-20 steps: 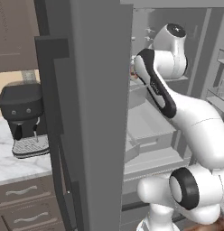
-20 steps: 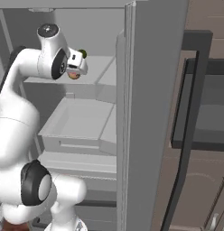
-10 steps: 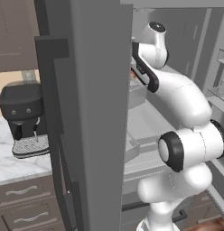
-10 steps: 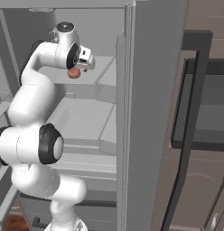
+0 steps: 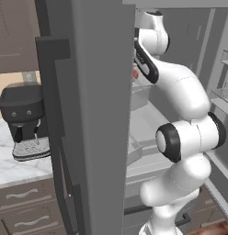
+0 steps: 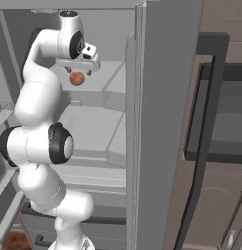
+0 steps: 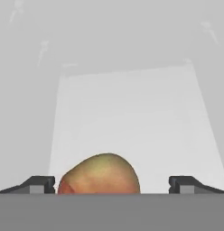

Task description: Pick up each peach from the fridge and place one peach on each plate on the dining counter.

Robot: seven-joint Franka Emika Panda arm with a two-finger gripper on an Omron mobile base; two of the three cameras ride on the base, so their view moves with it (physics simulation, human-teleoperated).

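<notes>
A reddish-orange peach (image 6: 76, 78) lies on a pale grey shelf (image 6: 104, 84) inside the fridge (image 6: 162, 122). My gripper (image 6: 77, 73) points down right over it, open, with a finger on each side. In the hand view the peach (image 7: 100, 173) sits low between the two fingertips, close to the left fingertip (image 7: 40, 184) and with a gap to the right one. From the left base view a sliver of the peach (image 5: 135, 73) shows past the edge of the open fridge door (image 5: 97, 114). The plates and the dining counter are out of view.
The open grey fridge doors stand close on both sides of the arm. A black coffee machine (image 5: 21, 114) sits on a marble worktop over brown drawers (image 5: 24, 202) at the left. A black oven (image 6: 225, 112) is at the right. Lower fridge drawers (image 6: 93, 132) lie below the shelf.
Both base views have kept the same distance from the fridge. The arm has risen and folded upright, its elbow swinging back. The hand has stayed over the peach.
</notes>
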